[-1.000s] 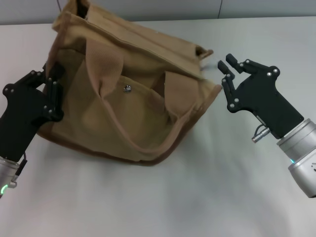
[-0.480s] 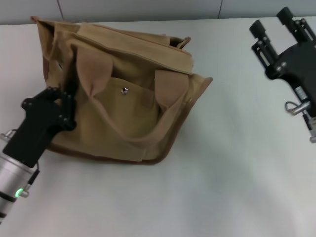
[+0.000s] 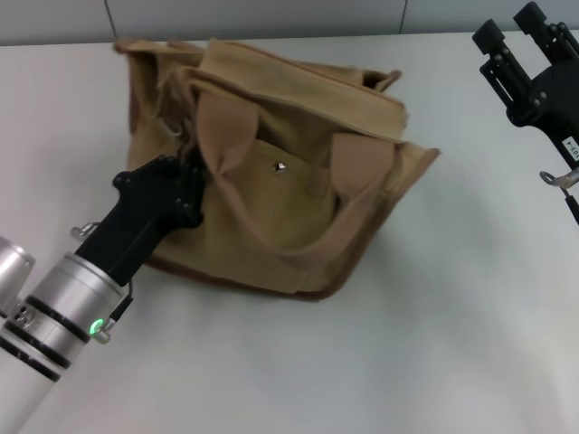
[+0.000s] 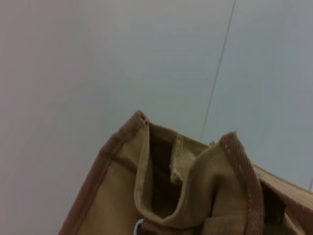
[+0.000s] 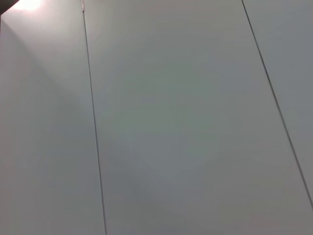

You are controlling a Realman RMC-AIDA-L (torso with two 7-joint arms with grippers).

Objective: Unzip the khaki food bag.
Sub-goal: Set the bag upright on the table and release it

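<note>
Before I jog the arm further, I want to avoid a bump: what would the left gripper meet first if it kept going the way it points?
The left gripper is already at the khaki food bag, at its left end below the near handle. Going on would likely press straight into that canvas.

Khaki food bag (image 3: 298, 181): matt woven canvas, webbing handles, shiny metal snap (image 3: 280, 167); table (image 3: 407, 344) smooth matt.

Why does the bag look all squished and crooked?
The khaki food bag sits skewed on the table, its top sagging and handles flopped forward. The left gripper presses on its left end; the right gripper hangs apart, open.
</note>
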